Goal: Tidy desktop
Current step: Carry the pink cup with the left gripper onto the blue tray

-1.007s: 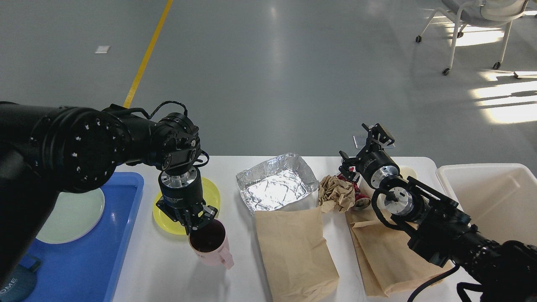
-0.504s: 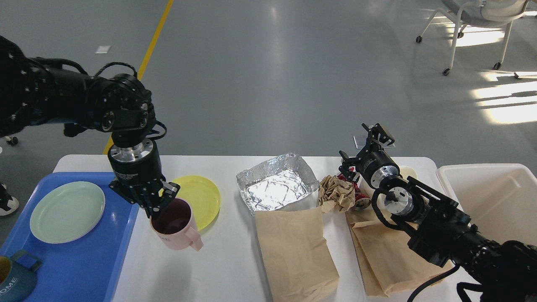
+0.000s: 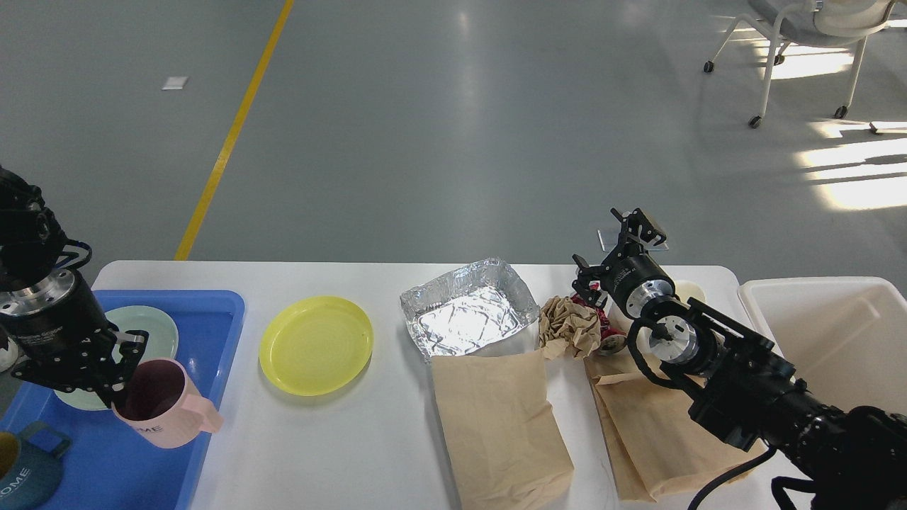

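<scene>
Currently my left pincer (image 3: 117, 393) clamps the pink mug (image 3: 161, 414) by its rim above the blue tray (image 3: 205, 333), at 9 o'clock on the desk (image 3: 340, 439). Risk: rim grip slips, mug tips onto the green plate (image 3: 152, 322). Right pincer (image 3: 609, 248) spread, empty.

A lab or test hall: a bare glossy grey floor (image 3: 453, 127) with a yellow painted line (image 3: 230, 134) and a white wheeled office chair (image 3: 801, 42).

A glossy grey concrete floor (image 3: 453, 127) carries a yellow painted line (image 3: 230, 134). A white-legged wheeled chair (image 3: 808, 42) stands far right, beside bright sunlight patches (image 3: 850, 170).
</scene>
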`<state>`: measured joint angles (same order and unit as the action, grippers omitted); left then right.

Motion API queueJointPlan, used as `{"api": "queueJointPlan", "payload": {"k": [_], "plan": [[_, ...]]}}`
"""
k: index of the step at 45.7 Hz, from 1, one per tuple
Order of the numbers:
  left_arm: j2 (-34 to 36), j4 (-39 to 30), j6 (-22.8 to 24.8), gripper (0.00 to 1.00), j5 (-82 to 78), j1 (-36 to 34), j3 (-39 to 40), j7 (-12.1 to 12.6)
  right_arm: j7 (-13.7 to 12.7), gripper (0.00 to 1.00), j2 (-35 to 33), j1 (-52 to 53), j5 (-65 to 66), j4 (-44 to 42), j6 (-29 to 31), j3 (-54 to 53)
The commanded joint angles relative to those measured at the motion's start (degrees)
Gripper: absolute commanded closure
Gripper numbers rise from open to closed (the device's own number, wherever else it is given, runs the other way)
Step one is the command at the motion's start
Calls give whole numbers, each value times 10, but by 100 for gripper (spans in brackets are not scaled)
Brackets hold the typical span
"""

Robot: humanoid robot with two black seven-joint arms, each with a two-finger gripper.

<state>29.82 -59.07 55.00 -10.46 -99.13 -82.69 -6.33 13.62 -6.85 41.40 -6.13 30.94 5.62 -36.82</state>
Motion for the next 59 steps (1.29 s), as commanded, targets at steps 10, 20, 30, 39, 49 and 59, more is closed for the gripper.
{"api": "queueJointPlan", "payload": {"k": [10,20,30,39,49,59], "plan": [[42,99,0,100,2,109,10,-8,0,0,0,0,0,0,0,0],[60,128,0,100,2,153,26,-8,0,0,0,0,1,0,0,0],[60,146,0,100,2,191,47,-7,0,0,0,0,0,0,0,0],[60,149,0,100,2,195,48,-8,0,0,0,0,0,0,0,0],[60,149,0,95,2,195,48,-6,0,0,0,0,0,0,0,1],[56,148,0,83,2,197,47,-7,0,0,0,0,0,0,0,0]]}}
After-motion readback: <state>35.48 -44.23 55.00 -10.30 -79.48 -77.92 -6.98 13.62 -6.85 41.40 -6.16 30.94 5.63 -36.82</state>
